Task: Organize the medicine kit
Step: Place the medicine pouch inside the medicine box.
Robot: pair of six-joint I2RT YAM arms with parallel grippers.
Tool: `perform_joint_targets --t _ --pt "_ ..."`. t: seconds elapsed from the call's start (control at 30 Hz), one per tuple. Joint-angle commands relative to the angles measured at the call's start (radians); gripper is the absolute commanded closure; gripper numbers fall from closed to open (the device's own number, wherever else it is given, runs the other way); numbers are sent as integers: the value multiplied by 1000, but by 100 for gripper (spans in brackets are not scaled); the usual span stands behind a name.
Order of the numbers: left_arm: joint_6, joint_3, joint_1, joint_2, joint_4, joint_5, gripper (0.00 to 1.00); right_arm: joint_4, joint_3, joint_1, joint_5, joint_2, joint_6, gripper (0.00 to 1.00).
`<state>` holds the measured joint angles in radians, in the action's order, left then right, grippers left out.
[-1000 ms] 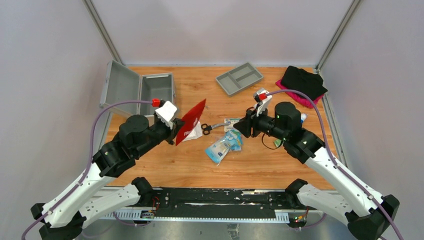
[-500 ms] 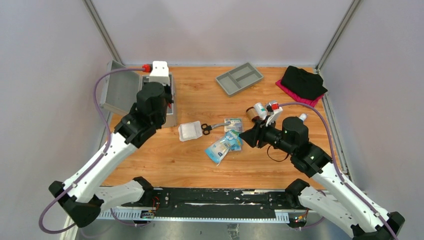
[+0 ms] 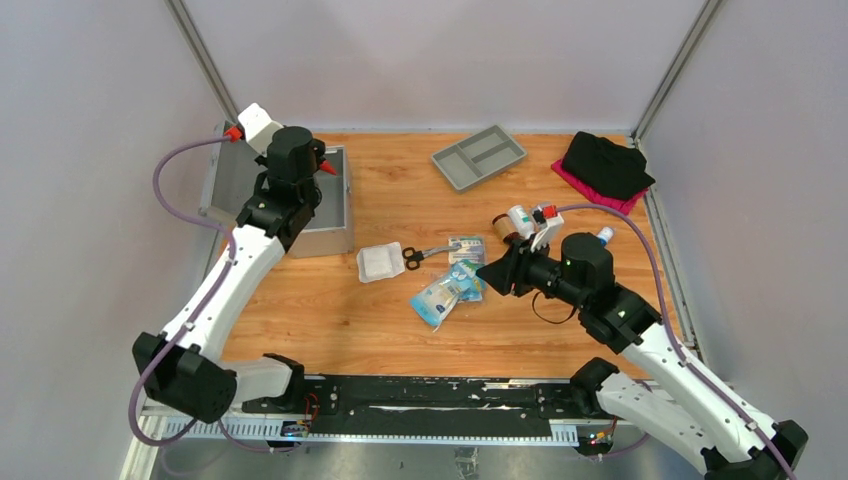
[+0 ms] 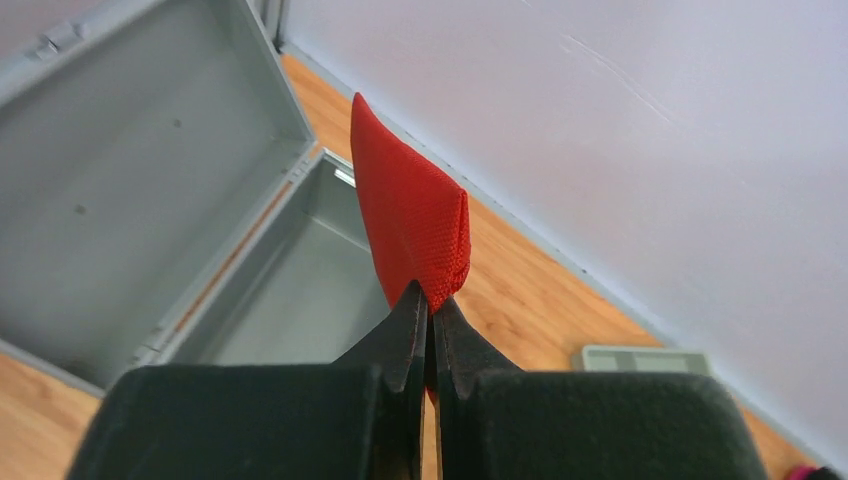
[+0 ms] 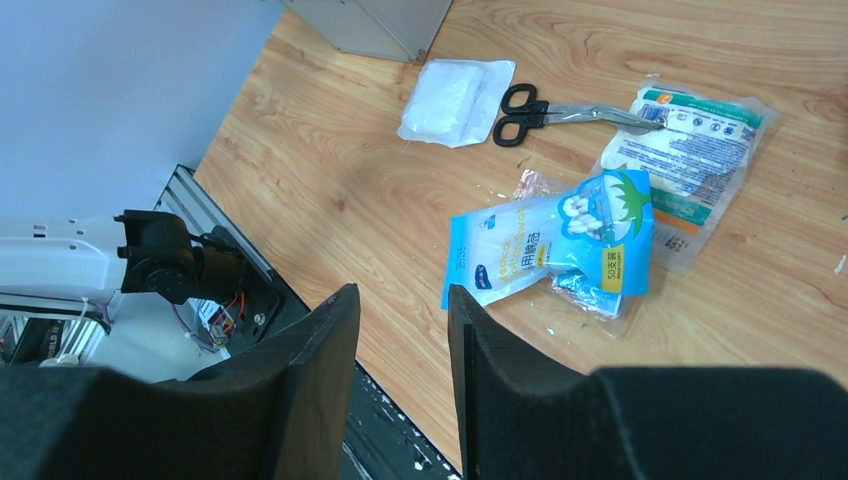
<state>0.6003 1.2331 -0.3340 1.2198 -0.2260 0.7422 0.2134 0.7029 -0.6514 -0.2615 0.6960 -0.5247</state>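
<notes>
One case (image 3: pixel 325 215), one tray (image 3: pixel 455 170), one pouch (image 4: pixel 410 215), one pair of scissors (image 5: pixel 545 108), one gauze pad (image 5: pixel 455 88) and two printed packets (image 5: pixel 550 245) are counted.

Red pouch (image 4: pixel 410 215) lower end hidden between jaws; medicine kit (image 4: pixel 120 190) lid cut off at left edge.

A wooden table (image 3: pixel 330 320) is carrying scissors (image 3: pixel 412 257) near its middle. A white gauze pack (image 3: pixel 378 262) is lying just left of the scissors, with overlapping packets (image 3: pixel 450 285) just right. The open medicine kit (image 3: pixel 330 240) is sitting farther left, and a grey tray (image 3: pixel 479 156) is resting well beyond the scissors.
</notes>
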Motion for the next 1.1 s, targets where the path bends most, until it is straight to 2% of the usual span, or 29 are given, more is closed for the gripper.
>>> perform_joint_targets --t 0.0,0.17,0.37,0.6,0.83,1.07 --pt "269 2 21 56 50 54 100 28 20 12 12 13 -20 58" --pt "500 9 21 98 -44 168 100 31 38 13 24 39 -28 58" --pt "650 -35 23 120 -33 215 100 49 51 12 33 62 -21 58" --pt "825 -80 62 185 37 122 100 76 73 13 32 72 -6 58" --pt "912 -98 79 242 70 86 100 101 87 12 49 72 18 58" --pt "937 -118 145 315 146 -22 100 106 92 12 51 86 29 58"
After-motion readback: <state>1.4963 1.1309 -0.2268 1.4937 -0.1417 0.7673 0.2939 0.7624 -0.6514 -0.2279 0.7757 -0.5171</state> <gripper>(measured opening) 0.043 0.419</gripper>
